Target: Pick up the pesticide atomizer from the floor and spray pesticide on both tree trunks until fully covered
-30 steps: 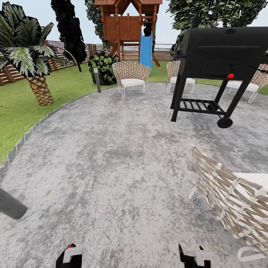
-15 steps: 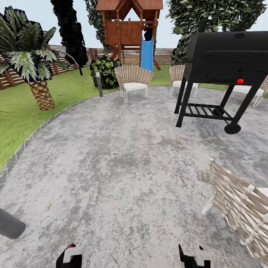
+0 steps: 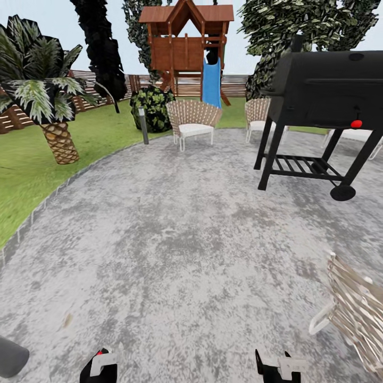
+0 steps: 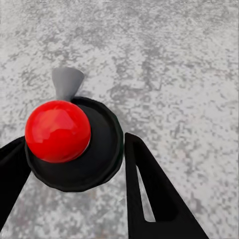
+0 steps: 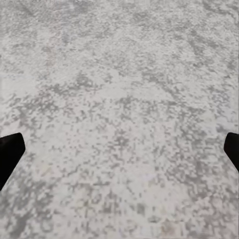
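Carrying the pesticide atomizer (image 4: 74,144), your left claw (image 4: 74,191) is clamped on its rigid, slick-looking black body below the red cap (image 4: 58,130); keep that low hold. Your right claw (image 5: 119,149) hangs spread apart over grey paving (image 3: 175,239).

The paving (image 3: 175,234) looks like rough, mottled grey stone, matt throughout. The grill (image 3: 330,90) on the right is matt black metal with a small glossy red knob (image 3: 356,123). The near chair (image 3: 359,314) and far chairs (image 3: 192,118) are pale woven wicker. The playhouse (image 3: 183,45) is reddish-brown wood with a smooth blue plastic slide (image 3: 211,82). The palm trunk (image 3: 59,141) on the left is scaly and rough. Between the left gripper's (image 4: 74,164) matt black fingers sits the atomizer (image 4: 74,142): glossy red ball, smooth black cap, grey nozzle.
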Available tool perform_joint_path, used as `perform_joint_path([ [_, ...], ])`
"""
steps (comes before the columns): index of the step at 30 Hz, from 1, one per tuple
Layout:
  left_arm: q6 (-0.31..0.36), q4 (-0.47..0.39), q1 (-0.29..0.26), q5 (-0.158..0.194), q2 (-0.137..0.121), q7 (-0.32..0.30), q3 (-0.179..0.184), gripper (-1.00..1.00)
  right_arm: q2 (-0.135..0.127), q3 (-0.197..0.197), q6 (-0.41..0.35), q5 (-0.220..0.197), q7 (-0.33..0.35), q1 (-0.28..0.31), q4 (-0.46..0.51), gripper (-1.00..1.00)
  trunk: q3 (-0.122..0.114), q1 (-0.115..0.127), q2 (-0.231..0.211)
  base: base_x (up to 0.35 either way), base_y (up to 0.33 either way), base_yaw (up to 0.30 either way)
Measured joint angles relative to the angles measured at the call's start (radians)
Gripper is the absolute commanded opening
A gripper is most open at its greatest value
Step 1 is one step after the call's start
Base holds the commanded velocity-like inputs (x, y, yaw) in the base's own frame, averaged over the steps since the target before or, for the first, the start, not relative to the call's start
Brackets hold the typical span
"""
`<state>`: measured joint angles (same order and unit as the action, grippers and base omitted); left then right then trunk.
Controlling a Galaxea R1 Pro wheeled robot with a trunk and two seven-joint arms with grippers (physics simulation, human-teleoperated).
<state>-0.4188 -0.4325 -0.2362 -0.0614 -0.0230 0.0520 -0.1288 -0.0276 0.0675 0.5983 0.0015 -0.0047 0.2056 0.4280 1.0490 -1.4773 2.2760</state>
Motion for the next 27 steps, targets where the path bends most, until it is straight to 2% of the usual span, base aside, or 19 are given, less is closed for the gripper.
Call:
perform_joint_path([
  [14,0.000,0.001,0.000,0.000,0.001,0.000,0.000,-1.00,0.001,0.000,0.000,0.001,-0.001,0.000,-0.002,1.00,-0.021,0.000,0.000,0.302,0.141,0.000],
  [27,0.000,0.002,0.000,-0.001,0.002,0.000,0.000,-1.00,0.002,0.000,0.000,0.000,0.000,0.000,-0.002,1.00,-0.027,0.000,0.000,0.336,0.015,0.000],
])
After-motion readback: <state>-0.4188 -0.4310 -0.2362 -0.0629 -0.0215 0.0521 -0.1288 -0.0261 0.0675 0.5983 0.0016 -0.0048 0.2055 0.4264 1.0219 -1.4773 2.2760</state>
